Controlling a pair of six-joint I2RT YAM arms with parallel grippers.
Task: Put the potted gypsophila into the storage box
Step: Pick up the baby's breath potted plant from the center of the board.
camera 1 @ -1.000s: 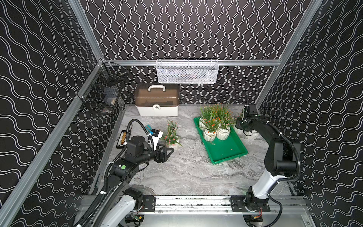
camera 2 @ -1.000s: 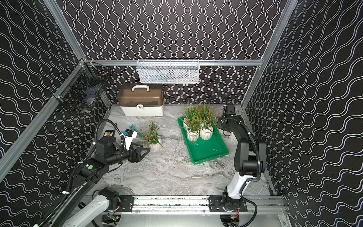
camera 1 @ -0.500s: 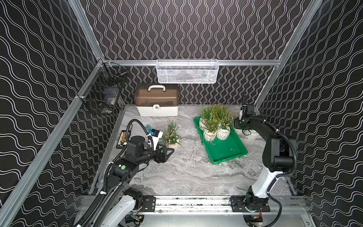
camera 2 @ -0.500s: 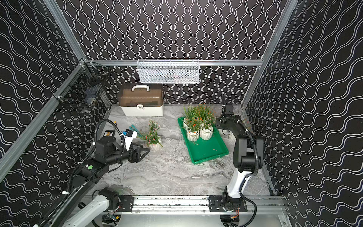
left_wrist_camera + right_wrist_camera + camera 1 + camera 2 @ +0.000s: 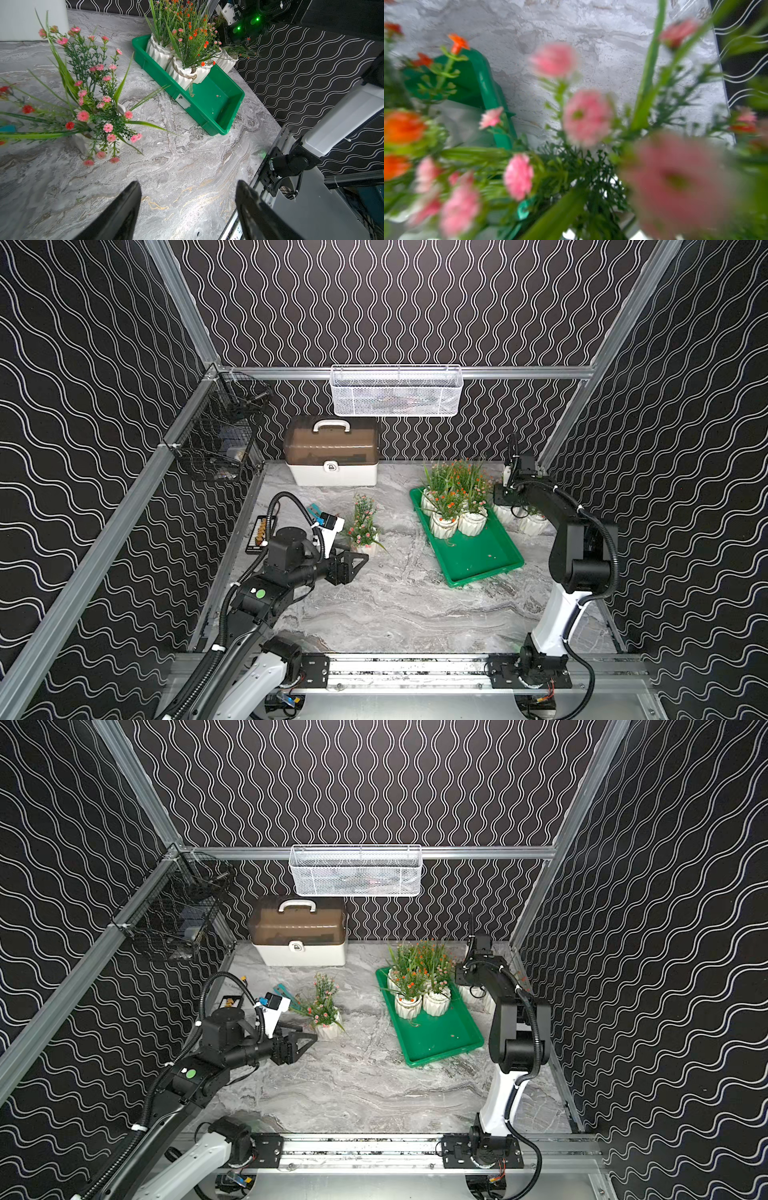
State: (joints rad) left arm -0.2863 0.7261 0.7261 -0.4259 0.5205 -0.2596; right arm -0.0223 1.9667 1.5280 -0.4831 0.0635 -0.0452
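One pot [image 5: 81, 142] just beside left claw [image 5: 187, 184], untouched

Back of the marble counter [image 5: 395, 605] sits the white case [image 5: 332, 466], brown see-through lid down, white handle on top, right by the wavy-lined black wall [image 5: 395, 302]. Above and to the right of the case, a white mesh basket [image 5: 395, 393] hangs off the metal rail [image 5: 519, 372]. Left of the case and higher up, a black wire basket [image 5: 216, 448] holds something pale, too dim to name. In front of the case, toward its left, a small black tray [image 5: 259, 529] of brownish-yellow pieces lies flat. Between tray and case lies a teal item [image 5: 314, 512], mostly hidden.
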